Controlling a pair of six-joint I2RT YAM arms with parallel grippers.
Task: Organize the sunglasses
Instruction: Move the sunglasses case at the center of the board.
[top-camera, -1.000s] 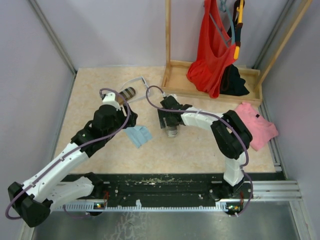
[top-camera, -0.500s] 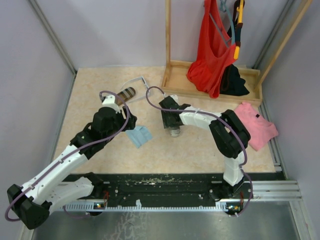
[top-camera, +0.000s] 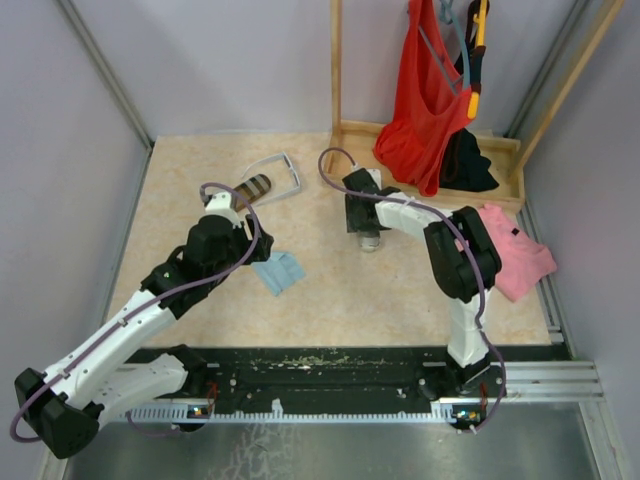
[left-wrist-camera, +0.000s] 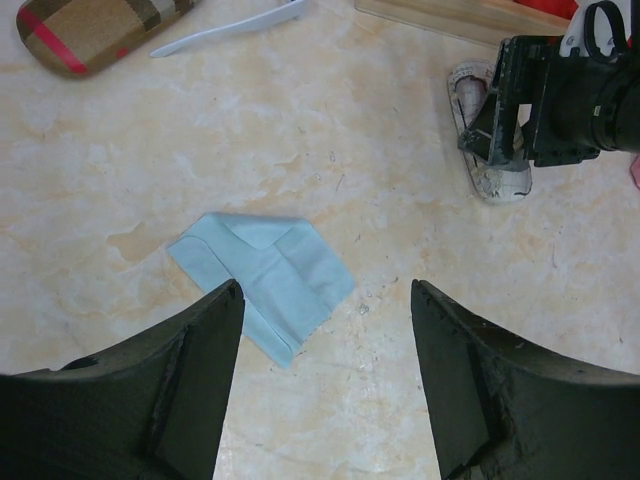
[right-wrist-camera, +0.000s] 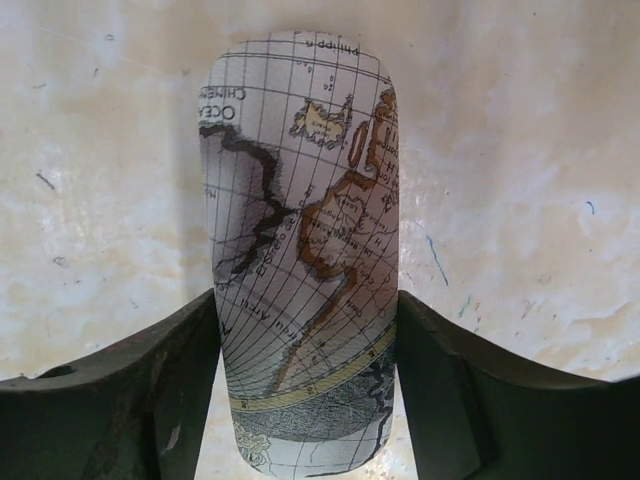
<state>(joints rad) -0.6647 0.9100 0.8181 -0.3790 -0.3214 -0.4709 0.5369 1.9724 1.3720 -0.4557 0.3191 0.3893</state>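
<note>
Nearest the arm bases, the left pincer (left-wrist-camera: 325, 288) hangs over the beige marbled tabletop (top-camera: 330, 295) with its fingers spread wide and nothing between them. Just past its tips there's a light blue folded cloth (left-wrist-camera: 262, 280) lying flat, not touched by anything.

A bit further out and to the right, the right pincer (right-wrist-camera: 300, 312) is clamped on a grey oblong case with an old-map print (right-wrist-camera: 300, 150). Both fingers press against its long sides, and the case sticks out well past the tips. I honestly can't tell if the case sits on the tabletop or just above it.

Further back on the left is a brown oblong case with red and tan stripes (top-camera: 255, 187), just past the left arm's wrist. The sunglasses, a pale white-framed pair with thin arms (top-camera: 275, 172), are right behind it, near the back left of the tabletop. One white arm ends just beside the striped case. Touching or not, no idea. Neither pincer is anywhere near them.

At the back right there's a wooden rack with a tray base (top-camera: 350, 165) and a red garment (top-camera: 425, 100) hanging over some black fabric (top-camera: 465, 165). A pink folded shirt (top-camera: 515, 260) lies by the right edge.
</note>
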